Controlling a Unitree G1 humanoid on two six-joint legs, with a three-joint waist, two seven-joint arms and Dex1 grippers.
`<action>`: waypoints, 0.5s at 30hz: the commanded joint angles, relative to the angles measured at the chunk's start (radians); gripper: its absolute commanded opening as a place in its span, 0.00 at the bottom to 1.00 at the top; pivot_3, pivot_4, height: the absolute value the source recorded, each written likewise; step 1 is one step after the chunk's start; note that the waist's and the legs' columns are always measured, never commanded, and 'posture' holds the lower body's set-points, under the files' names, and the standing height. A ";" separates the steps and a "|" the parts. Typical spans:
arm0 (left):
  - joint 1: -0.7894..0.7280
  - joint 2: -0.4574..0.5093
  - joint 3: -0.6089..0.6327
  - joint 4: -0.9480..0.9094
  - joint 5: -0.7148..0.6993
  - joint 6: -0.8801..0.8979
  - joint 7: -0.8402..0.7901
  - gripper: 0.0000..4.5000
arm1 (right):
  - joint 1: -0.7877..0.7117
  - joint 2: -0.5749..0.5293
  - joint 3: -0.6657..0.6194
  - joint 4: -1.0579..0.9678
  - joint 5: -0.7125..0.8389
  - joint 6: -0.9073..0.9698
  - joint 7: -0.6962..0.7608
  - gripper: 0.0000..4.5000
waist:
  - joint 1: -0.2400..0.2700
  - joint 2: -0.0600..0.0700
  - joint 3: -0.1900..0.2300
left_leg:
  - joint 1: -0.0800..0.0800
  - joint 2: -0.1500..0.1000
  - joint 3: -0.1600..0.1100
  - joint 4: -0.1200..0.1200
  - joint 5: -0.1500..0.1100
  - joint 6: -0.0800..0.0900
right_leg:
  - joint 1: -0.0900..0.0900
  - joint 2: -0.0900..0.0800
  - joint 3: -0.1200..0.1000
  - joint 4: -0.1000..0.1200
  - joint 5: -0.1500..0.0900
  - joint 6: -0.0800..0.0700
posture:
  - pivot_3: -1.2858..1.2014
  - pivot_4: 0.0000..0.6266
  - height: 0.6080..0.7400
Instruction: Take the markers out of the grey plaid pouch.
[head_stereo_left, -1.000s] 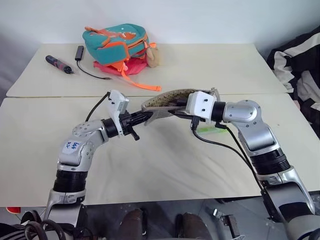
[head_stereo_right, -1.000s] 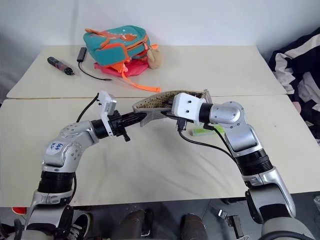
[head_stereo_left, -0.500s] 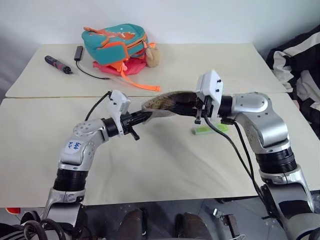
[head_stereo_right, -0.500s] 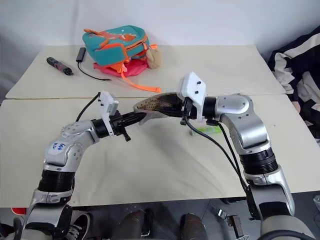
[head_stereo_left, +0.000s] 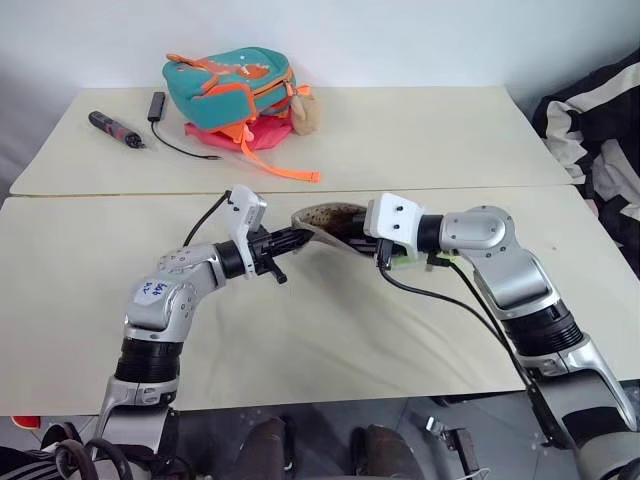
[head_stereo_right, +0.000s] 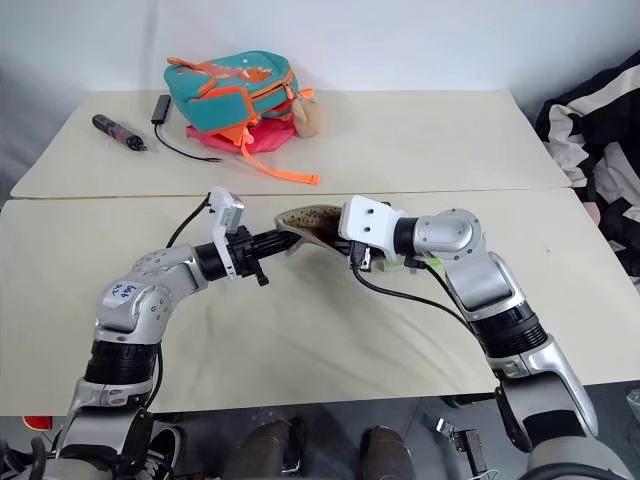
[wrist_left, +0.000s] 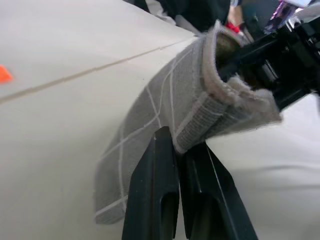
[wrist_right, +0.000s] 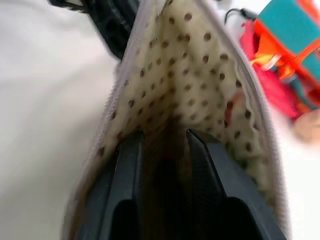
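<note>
Left end effector (wrist_left: 177, 165) pinches the pouch (head_stereo_left: 325, 218) rim, holding its mouth up; right end effector (wrist_right: 162, 165), part-open, reaches inside for markers.

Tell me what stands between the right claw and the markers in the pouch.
Nothing visible: the right claw is already inside the open grey plaid fabric pouch, between its dotted beige lining walls. The left claw pinches the pouch's edge.

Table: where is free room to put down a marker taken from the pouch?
The near table is bare in front of both arms, and far right past the backpack. It is crowded at the pouch, and far left by the backpack and cabled tool.
</note>
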 joint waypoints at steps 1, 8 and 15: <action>-0.001 0.024 -0.001 -0.075 -0.054 0.046 -0.040 0.00 | -0.035 -0.003 0.022 0.014 -0.072 -0.058 -0.021 0.31 | 0.000 0.000 0.000 | 0.000 0.000 0.000 0.000 0.000 0.000 | 0.000 0.000 0.000 0.000 0.000 0.000 | 0.52 0.24 1.00; -0.023 0.019 0.023 -0.094 -0.152 0.212 -0.021 0.00 | -0.075 -0.015 0.117 0.004 -0.200 -0.076 0.033 0.31 | 0.001 0.000 0.000 | 0.000 0.000 0.000 0.000 0.000 0.000 | 0.000 0.000 0.001 0.000 0.000 0.000 | 0.52 0.24 1.00; -0.036 0.048 0.026 -0.096 -0.167 0.240 -0.042 0.00 | -0.087 -0.044 0.144 0.001 -0.238 -0.021 0.126 0.31 | 0.001 0.000 0.000 | 0.000 0.000 -0.001 0.000 0.000 0.000 | 0.000 0.000 0.001 0.000 0.000 0.000 | 0.52 0.24 1.00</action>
